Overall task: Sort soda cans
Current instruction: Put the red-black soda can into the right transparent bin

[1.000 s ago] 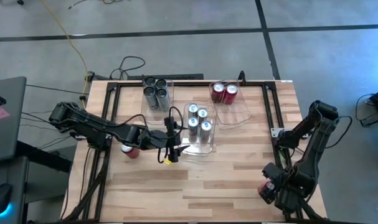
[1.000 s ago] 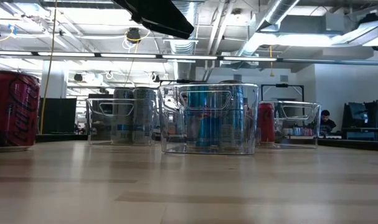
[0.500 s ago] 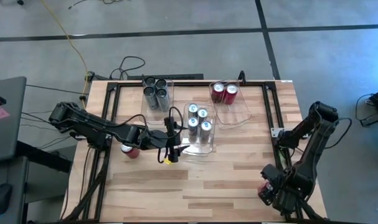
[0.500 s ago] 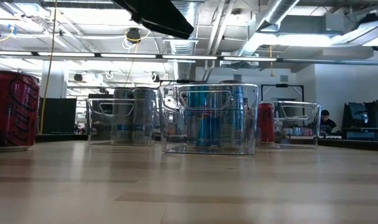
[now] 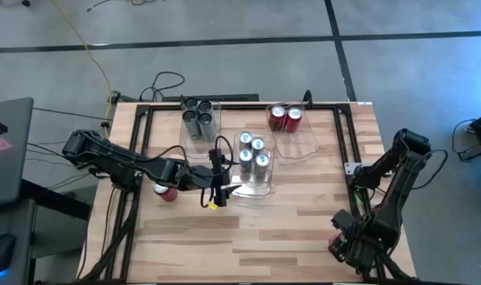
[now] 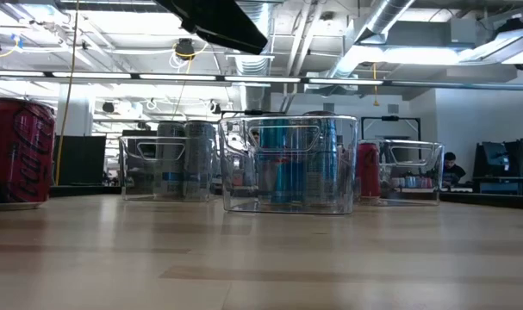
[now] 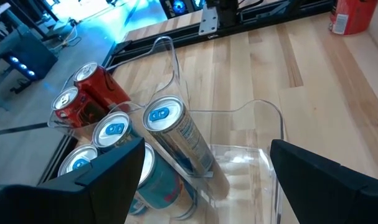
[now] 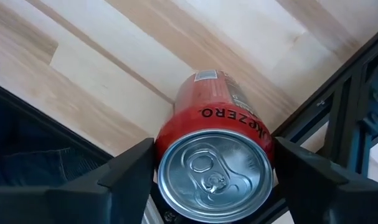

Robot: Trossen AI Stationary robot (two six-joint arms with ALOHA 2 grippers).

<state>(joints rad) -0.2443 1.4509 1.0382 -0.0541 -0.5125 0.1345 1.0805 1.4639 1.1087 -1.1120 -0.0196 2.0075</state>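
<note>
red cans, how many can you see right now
4: two in the far right bin, one loose on the table by the left arm, one between the right gripper's fingers. Others may be hidden.

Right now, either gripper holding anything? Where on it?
The right gripper has a red can between its fingers, at the sides just below the top rim; whether it is clamped cannot be told. The left gripper is open over the middle bin, holding nothing.

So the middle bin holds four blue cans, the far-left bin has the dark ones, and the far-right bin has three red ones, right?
Not quite: the far-right bin holds two red cans, not three, as the high view shows. The middle bin does hold four blue cans, and the far-left bin has the dark cans.
</note>
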